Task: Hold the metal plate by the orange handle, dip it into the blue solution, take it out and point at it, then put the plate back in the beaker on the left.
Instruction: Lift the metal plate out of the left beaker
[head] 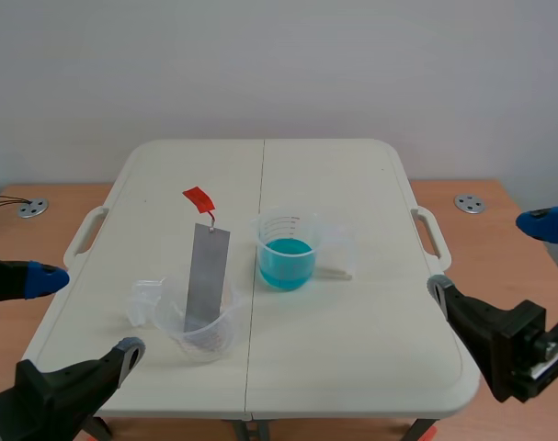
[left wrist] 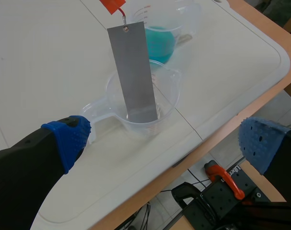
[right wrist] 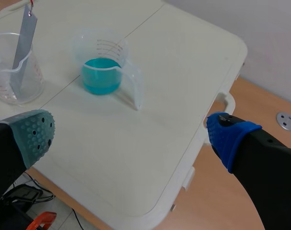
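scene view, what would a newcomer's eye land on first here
The tall grey metal plate stands leaning in the clear beaker on the left half of the table, its orange handle at the top. Just right of it sits a second beaker holding the blue solution. The left hand and right hand hang open at the near corners, holding nothing.

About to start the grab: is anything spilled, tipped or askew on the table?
Nothing stands out. The flat grey metal plate leans in the clear plastic beaker, its orange handle on top. The clear beaker of blue solution stands upright, no spill seen. The left claw and right claw are open, away from both.
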Robot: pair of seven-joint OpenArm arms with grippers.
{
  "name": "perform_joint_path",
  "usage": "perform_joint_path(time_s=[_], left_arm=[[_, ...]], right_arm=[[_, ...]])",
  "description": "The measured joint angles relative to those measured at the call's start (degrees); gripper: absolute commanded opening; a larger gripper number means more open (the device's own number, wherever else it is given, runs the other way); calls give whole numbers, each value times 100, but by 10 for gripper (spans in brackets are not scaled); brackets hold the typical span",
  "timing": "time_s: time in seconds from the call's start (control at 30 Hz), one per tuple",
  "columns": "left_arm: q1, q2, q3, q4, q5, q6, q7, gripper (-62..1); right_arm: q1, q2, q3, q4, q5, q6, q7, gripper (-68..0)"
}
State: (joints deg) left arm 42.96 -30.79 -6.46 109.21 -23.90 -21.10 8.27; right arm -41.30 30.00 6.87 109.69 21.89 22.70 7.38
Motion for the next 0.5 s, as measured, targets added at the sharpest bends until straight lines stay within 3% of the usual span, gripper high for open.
perform_joint_path(time_s=[0.03, 0.07, 0.2, 0.23, 0.43, 0.5], left_arm=[[0, 0, 0, 0, 2, 2, -13, 14], [2, 0, 0, 0, 2, 9, -17, -26], [2, 0, 0, 0, 17, 101, -28, -542], [2, 0, 0, 0, 22, 94, -28, -606], [2, 0, 0, 0, 22, 101, -31, -579], [13, 2, 0, 0, 22, 358, -31, -579]], right_arm=[[42, 2, -33, -4, 0, 0, 0, -12], [83, 2, -96, -24, 0, 0, 0, -12], [313, 0, -361, -199, 0, 2, 0, -12], [389, 0, -413, -262, 0, 4, 0, -12], [894, 2, -774, -610, -2, 221, -2, -12], [1088, 0, -942, -660, -2, 260, 2, -12]])
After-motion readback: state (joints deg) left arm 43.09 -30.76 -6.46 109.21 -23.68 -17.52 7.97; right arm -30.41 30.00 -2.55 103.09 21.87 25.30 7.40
